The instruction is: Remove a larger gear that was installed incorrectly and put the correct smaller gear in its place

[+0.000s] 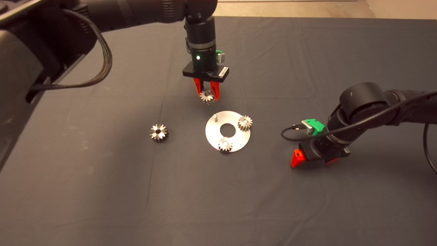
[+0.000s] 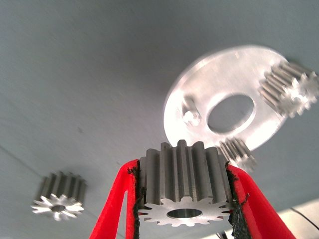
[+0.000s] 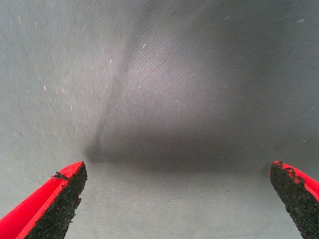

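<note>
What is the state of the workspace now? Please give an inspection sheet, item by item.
Surface: dark mat, creased, bare near the right gripper.
Job's things: smaller gear clamped in the left gripper above the mat, beside the round metal plate; the plate carries two small gears and one free pin. Larger gear lies alone on the mat, off the plate.
Clutter: nothing seen.
Grippers: left shut on the gear; right gripper open, low over the mat.
Cables: braided cable on the left arm; thin black cable at the right wrist.
Surroundings: pale floor strip beyond the mat.
</note>
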